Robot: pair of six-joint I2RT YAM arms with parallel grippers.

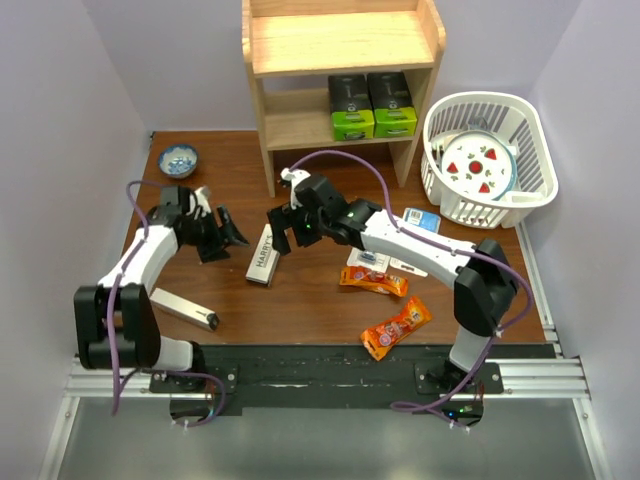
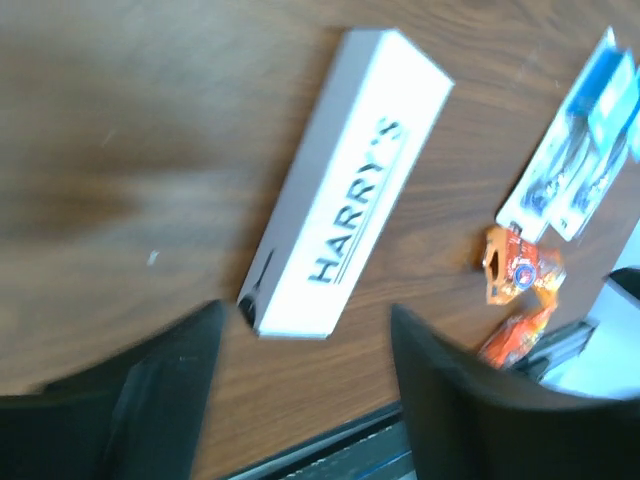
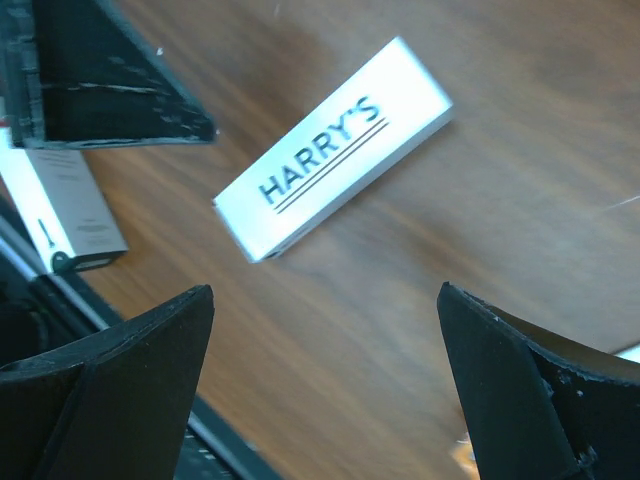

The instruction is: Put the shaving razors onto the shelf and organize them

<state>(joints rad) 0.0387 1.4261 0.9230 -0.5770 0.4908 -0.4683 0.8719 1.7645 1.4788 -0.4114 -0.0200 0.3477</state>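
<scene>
The long white HARRY'S box lies flat on the brown table between my two grippers. My left gripper hangs open just left of it, holding nothing. My right gripper is wide open just right of the box's far end, also holding nothing. Two black boxes with lime-green ends stand on the lower board of the wooden shelf. Blue-header blister cards lie flat by the right arm.
A second long pale box lies near the left arm's base. Orange snack packets sit front right. A white slatted basket holding a plate stands right of the shelf. A blue bowl is at the back left.
</scene>
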